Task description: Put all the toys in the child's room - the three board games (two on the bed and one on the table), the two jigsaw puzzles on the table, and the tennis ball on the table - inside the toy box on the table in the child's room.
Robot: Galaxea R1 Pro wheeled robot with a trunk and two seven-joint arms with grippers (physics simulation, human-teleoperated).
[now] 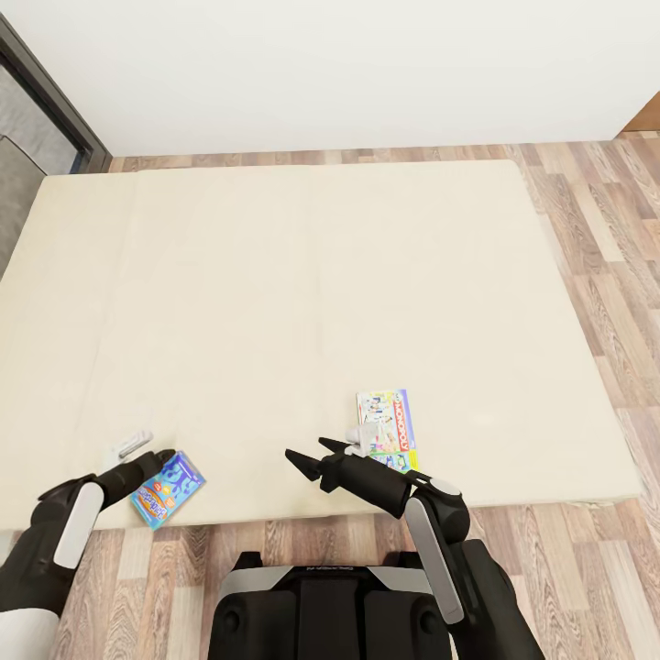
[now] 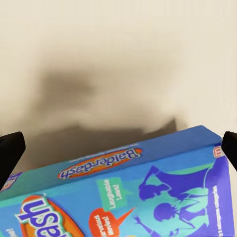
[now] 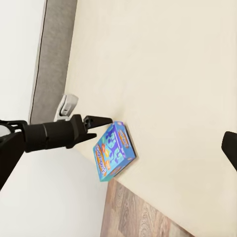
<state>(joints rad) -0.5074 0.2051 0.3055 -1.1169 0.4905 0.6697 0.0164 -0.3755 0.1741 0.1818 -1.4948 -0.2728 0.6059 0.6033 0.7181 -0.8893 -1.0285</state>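
Observation:
Two board games lie on the bed (image 1: 275, 293), a plain beige mattress. The small blue one (image 1: 168, 489) with cartoon art sits tilted at the bed's front edge. My left gripper (image 1: 161, 457) is open right over it, and the left wrist view shows the blue box (image 2: 128, 197) spanning the gap between the two black fingertips (image 2: 10, 150). The white Monopoly box (image 1: 392, 431) lies flat near the front edge, further right. My right gripper (image 1: 307, 451) hovers open and empty just left of it. In the right wrist view, the left gripper (image 3: 96, 120) reaches the blue box (image 3: 112, 150).
A grey headboard (image 1: 27, 137) runs along the bed's left side. Wood floor (image 1: 605, 275) borders the bed at the right, front and back, with a white wall (image 1: 367, 64) behind. A brown furniture corner (image 1: 644, 115) shows at the far right.

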